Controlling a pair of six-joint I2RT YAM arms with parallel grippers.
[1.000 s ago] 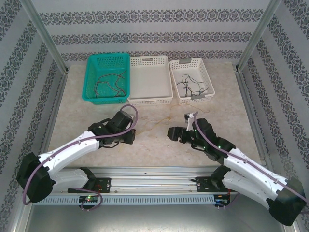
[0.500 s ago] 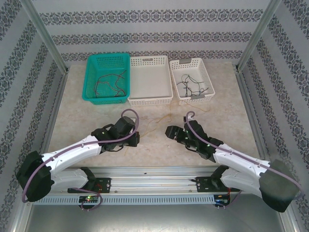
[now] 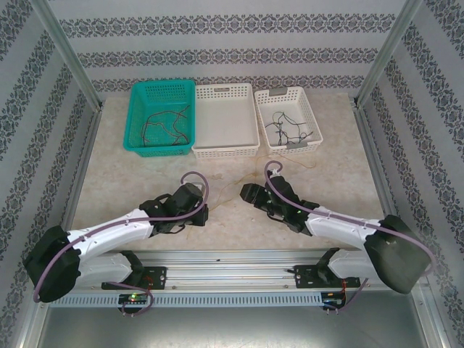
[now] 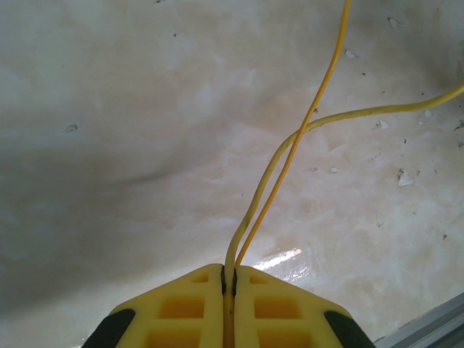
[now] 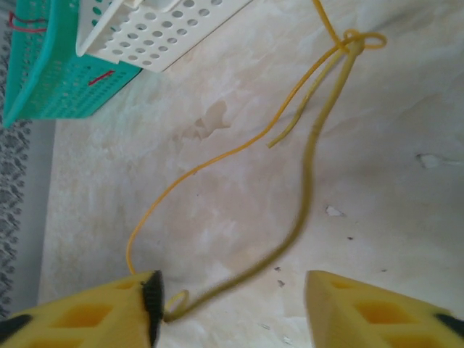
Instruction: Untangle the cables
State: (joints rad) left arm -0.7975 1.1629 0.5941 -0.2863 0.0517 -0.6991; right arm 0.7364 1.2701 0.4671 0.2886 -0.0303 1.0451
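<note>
On the glossy marbled tabletop point(image 4: 109, 94), two thin limp yellow cables point(image 4: 288, 145) curve out of the left gripper point(image 4: 228, 279), which pinches them tight. The right gripper point(image 5: 232, 290) stands apart around a blurred strand. Their knot point(image 5: 355, 40) is small and unclear.

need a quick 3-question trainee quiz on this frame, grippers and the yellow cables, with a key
1. True or false: the left gripper is shut on the yellow cables.
2. Pick one. The right gripper has its jaws:
A. apart, with a yellow cable lying between them
B. shut on a red cable
C. shut on a basket rim
3. Fill in: seen from the right wrist, the yellow cables meet in a small ____ at the upper right.

Key: 1 true; 2 A; 3 knot.
</note>
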